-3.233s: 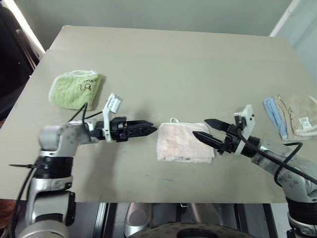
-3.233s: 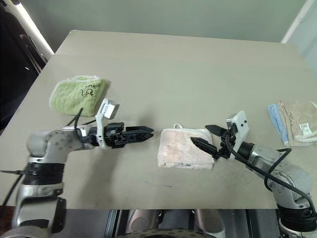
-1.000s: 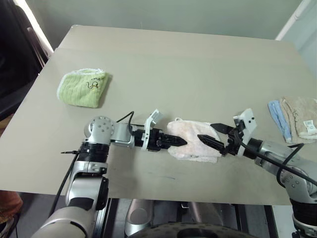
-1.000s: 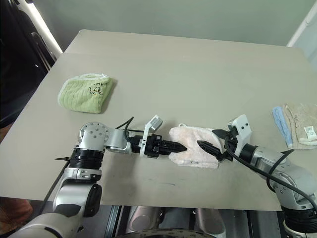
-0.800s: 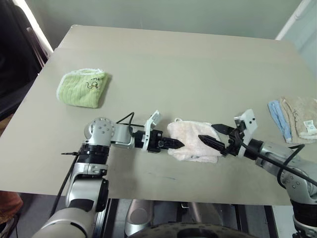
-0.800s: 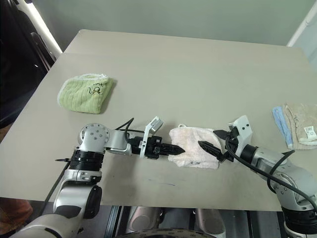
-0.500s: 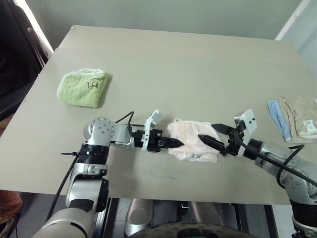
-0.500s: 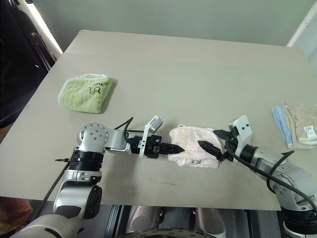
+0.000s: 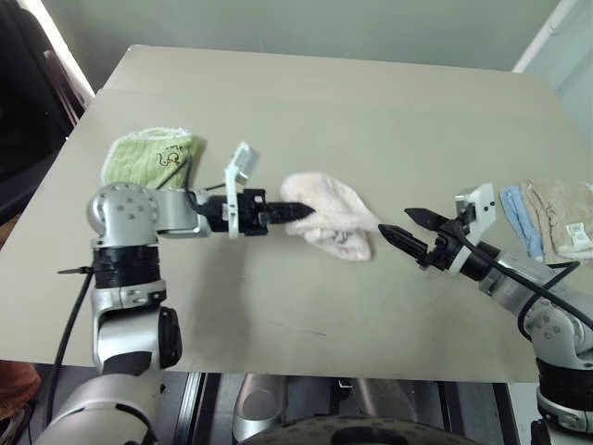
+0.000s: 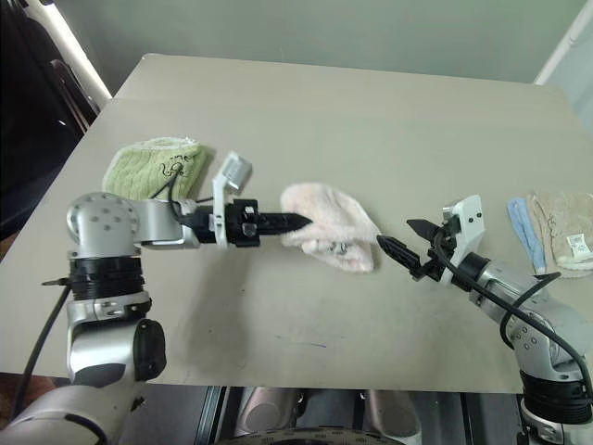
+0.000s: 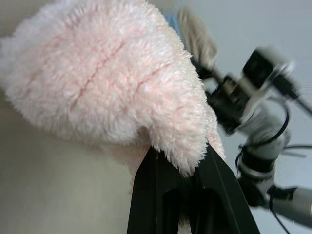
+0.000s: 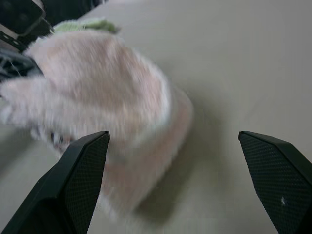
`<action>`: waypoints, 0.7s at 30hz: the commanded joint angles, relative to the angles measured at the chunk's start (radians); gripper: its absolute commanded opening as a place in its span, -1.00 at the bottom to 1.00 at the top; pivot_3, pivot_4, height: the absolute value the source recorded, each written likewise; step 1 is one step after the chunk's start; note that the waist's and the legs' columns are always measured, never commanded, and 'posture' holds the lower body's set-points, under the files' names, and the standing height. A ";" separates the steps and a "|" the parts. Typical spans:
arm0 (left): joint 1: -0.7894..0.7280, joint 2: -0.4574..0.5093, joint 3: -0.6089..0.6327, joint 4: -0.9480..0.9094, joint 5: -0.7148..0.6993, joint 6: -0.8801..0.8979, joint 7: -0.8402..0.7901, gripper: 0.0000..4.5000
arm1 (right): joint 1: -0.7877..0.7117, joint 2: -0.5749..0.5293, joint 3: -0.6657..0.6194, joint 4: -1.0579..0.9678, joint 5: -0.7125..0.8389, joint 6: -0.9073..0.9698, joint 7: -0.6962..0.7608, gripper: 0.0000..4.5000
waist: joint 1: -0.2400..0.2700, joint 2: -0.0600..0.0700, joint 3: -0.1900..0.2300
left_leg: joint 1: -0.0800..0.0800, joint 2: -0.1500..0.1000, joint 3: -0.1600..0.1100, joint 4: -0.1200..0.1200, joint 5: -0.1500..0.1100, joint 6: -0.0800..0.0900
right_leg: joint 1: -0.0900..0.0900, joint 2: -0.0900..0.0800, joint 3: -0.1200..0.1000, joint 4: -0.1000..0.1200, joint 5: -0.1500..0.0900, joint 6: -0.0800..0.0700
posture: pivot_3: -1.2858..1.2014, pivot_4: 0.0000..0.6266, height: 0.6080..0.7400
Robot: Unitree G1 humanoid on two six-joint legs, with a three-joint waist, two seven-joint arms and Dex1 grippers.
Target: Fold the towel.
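Observation:
The pale pink fluffy towel (image 9: 332, 215) hangs bunched above the middle of the table, lifted by its left end. My left gripper (image 9: 298, 209) is shut on that end, its black fingers (image 11: 161, 195) pinching the pile in the left wrist view. The towel's right end droops toward the tabletop, with a small dark mark near its lower edge. My right gripper (image 9: 406, 228) stands open just right of the towel, apart from it, its two fingers (image 12: 80, 180) spread wide before the cloth (image 12: 107, 107) in the right wrist view.
A folded light green towel (image 9: 146, 160) lies at the left behind my left arm. A blue cloth (image 9: 512, 213) and a beige cloth (image 9: 560, 215) lie at the right edge of the tan table (image 9: 324, 102). Dark chairs stand beyond the table's left side.
My left gripper shut on the towel's left end and raised it up and to the left; the towel left its flat folded shape. My right gripper drew slightly away to the right, still open.

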 commanded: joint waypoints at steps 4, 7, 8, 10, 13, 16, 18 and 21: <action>-0.123 -0.047 0.148 0.018 0.036 -0.139 0.130 -0.99 | -0.062 0.013 0.004 0.031 -0.035 -0.032 0.000 1.00 | 0.000 -0.001 0.002 | -0.001 0.000 0.000 0.000 0.000 0.000 | -0.001 0.000 0.000 0.000 0.000 0.000 | 0.03 -0.52 0.36; -0.183 -0.062 0.198 0.045 0.083 -0.251 0.206 -0.99 | -0.084 0.013 0.019 0.052 -0.049 -0.034 0.016 1.00 | -0.002 -0.001 0.003 | -0.001 0.000 0.000 0.000 0.000 0.000 | -0.001 0.000 0.000 0.000 0.001 0.001 | 0.03 -0.52 0.36; -0.197 -0.054 0.200 0.045 0.109 -0.301 0.213 -0.99 | -0.095 0.011 0.025 0.063 -0.053 -0.035 0.023 1.00 | -0.003 -0.001 0.003 | -0.001 0.000 0.000 0.000 0.000 0.000 | -0.001 0.000 0.000 0.000 0.001 0.001 | 0.03 -0.52 0.36; -0.213 -0.045 0.202 0.049 0.138 -0.356 0.221 -0.99 | -0.108 0.009 0.031 0.077 -0.059 -0.037 0.032 1.00 | -0.006 -0.001 0.004 | -0.001 0.000 0.000 0.000 0.001 0.000 | -0.001 0.000 0.000 0.000 0.001 0.001 | 0.03 -0.52 0.36; -0.245 -0.024 0.228 0.106 0.176 -0.436 0.242 -0.99 | -0.124 0.007 0.040 0.095 -0.068 -0.039 0.045 1.00 | -0.007 -0.001 0.005 | -0.001 0.000 0.000 0.000 0.001 -0.001 | -0.002 0.000 0.000 0.000 0.002 0.003 | 0.03 -0.52 0.36; -0.269 0.007 0.237 0.163 0.226 -0.535 0.239 -0.99 | -0.130 0.008 0.047 0.103 -0.077 -0.041 0.056 1.00 | -0.008 -0.002 0.006 | -0.002 0.001 0.000 0.000 0.002 -0.001 | -0.004 0.000 0.000 0.000 0.003 0.006 | 0.03 -0.52 0.36; -0.292 0.046 0.237 0.236 0.305 -0.667 0.246 -0.99 | -0.134 0.008 0.059 0.104 -0.082 -0.041 0.068 1.00 | -0.009 -0.002 0.006 | -0.003 0.001 0.000 0.000 0.002 -0.001 | -0.005 0.000 0.000 0.000 0.004 0.007 | 0.03 -0.52 0.36; -0.314 0.111 0.255 0.355 0.379 -0.827 0.223 -0.99 | -0.142 0.000 0.083 0.113 -0.104 -0.044 0.087 1.00 | -0.012 -0.002 0.006 | -0.006 0.002 0.000 0.000 0.002 -0.002 | -0.008 0.000 -0.001 0.000 0.004 0.007 | 0.03 -0.52 0.36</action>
